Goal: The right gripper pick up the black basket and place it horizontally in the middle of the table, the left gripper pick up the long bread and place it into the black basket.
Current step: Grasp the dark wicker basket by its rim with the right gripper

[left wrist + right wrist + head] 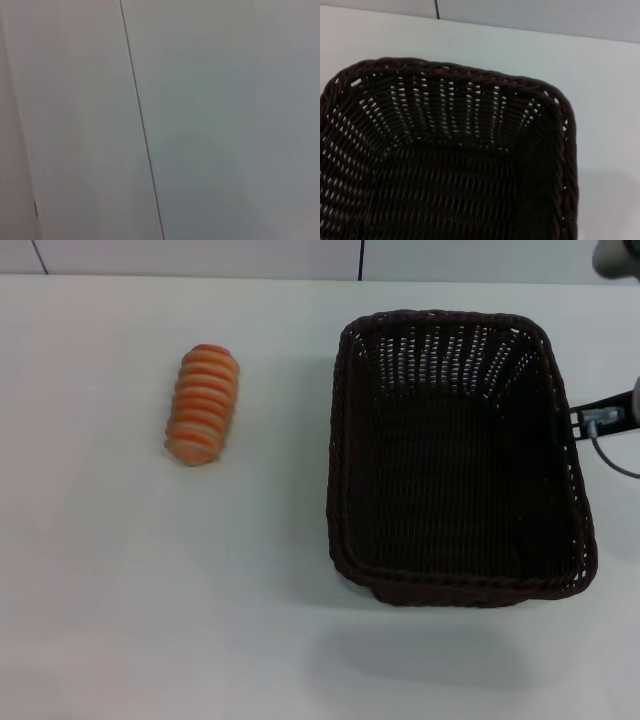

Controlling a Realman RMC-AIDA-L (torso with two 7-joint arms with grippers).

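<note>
The black basket (338,455) is on the right half of the white table (150,600), long side running front to back. It is empty, and a soft shadow falls on the table in front of it. My right gripper (592,417) reaches in from the right edge and is open beside the basket's right rim. The right wrist view looks down into the basket (470,74) at its far wall. The long bread (203,404) lies alone on the table's left half, ribbed side up. My left gripper is out of view.
A pale wall with dark panel seams (360,258) runs behind the table's far edge. The left wrist view shows only wall panels and a seam (142,125). Bare tabletop separates the bread from the basket.
</note>
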